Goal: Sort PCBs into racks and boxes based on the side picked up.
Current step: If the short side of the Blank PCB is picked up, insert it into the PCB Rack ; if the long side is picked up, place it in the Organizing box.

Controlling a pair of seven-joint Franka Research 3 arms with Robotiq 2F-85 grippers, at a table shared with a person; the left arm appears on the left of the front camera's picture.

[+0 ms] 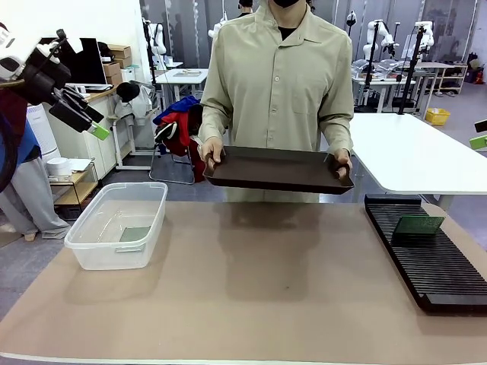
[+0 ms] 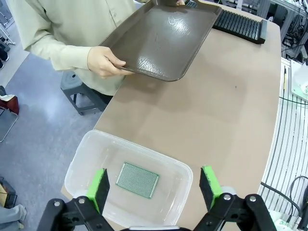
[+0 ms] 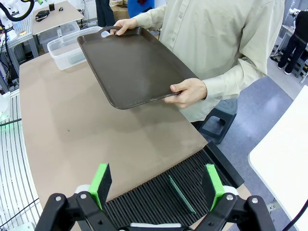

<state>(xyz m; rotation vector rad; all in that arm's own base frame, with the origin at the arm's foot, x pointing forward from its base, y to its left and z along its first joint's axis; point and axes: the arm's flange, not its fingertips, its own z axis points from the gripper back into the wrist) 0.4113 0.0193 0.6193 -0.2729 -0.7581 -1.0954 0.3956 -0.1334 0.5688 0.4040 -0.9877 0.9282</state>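
Brown table (image 1: 251, 296), unlabelled green PCBs (image 2: 137, 179)

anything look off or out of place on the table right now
Nothing stands out. One PCB lies flat in the clear box, another PCB stands upright in a slot of the black rack, and the person holds the dark brown tray level above the far edge of the table.

No readable text, label or number appears anywhere.
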